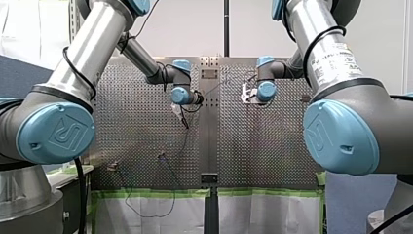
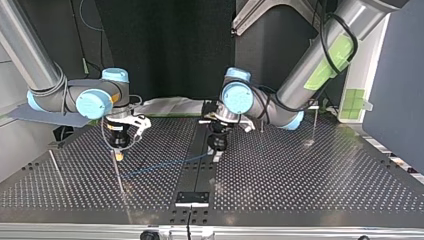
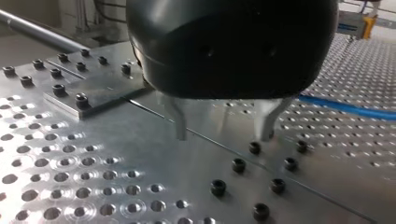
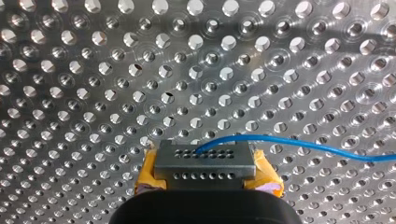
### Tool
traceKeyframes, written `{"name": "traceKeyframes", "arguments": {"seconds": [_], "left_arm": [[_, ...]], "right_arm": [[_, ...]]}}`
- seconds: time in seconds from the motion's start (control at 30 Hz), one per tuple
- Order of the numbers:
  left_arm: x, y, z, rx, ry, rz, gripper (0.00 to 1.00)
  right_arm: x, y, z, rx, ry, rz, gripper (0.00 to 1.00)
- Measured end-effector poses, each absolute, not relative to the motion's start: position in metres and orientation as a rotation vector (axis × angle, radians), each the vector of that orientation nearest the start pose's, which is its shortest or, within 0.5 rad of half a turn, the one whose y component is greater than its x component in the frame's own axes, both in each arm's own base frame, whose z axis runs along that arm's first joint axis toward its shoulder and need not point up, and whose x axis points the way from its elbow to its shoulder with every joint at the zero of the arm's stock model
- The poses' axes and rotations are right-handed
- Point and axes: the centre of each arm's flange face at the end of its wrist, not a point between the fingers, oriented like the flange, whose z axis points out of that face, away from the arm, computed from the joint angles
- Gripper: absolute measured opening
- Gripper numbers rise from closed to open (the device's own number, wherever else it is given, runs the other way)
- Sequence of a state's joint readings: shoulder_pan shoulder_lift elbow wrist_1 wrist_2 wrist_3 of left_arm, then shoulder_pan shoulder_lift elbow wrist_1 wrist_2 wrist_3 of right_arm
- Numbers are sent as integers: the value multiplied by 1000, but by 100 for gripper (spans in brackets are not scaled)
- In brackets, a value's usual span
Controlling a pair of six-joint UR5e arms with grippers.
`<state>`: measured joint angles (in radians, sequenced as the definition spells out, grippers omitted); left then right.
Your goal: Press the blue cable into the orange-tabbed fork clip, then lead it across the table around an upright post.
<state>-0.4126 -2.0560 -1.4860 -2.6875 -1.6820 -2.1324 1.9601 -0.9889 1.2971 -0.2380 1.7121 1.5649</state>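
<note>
Now my right end effector is closed on a grey metal block. In the right wrist view, yellow pads sit on both sides of the grey metal block full of little holes. The cable comes out of that block and bends away to one side over the bench.

In the top view, my right end effector points down at the bench, on the left side. From under it the blue cable runs low across the holes toward the dark strip in the middle. It ends up near my left end effector.

My left end effector is open. Its two thin metal fingers stand apart and hold nothing. They hang just over a smooth part of the bench, close to some black screw heads. The blue cable lies off to one side of them and is not touching them.

A thin upright post stands at the far right of the bench in the top view, well away from the cable.

I cannot make out the orange-tabbed clip in any view.
</note>
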Motion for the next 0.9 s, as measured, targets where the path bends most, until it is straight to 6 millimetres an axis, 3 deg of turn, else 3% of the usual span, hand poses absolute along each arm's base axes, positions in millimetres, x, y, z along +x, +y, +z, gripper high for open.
{"name": "traceKeyframes", "arguments": {"seconds": [0.37,0.5,0.9], "left_arm": [[550,-374,282,-234,1624,-628,95],[548,-372,273,-237,1667,-612,95],[544,-359,195,-251,1869,-442,97]], "right_arm": [[375,-601,292,1453,-1113,1338,2],[375,-601,292,1453,-1112,1338,2],[373,-603,292,1450,-1115,1335,2]]}}
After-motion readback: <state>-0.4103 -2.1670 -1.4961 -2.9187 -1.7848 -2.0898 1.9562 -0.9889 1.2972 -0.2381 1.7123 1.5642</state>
